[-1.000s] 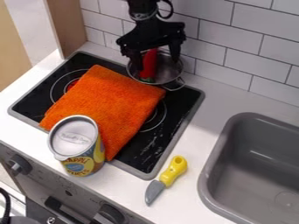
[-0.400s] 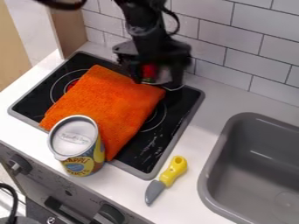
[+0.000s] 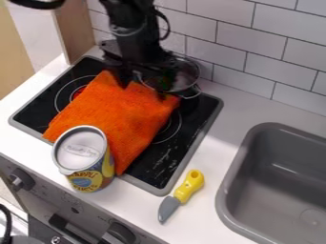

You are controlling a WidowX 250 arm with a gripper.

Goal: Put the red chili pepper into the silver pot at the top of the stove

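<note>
One silver pot (image 3: 187, 72) and one orange cloth (image 3: 115, 119) are set on the stove (image 3: 161, 169); one can (image 3: 80, 150) and one yellow-handled knife (image 3: 188, 187) are placed on the bench (image 3: 219, 143). The chili pepper (image 3: 167, 84), in the pot, is mostly obscured by the gripper (image 3: 142, 89), held open over the cloth, its fingers parted around nothing.
</note>
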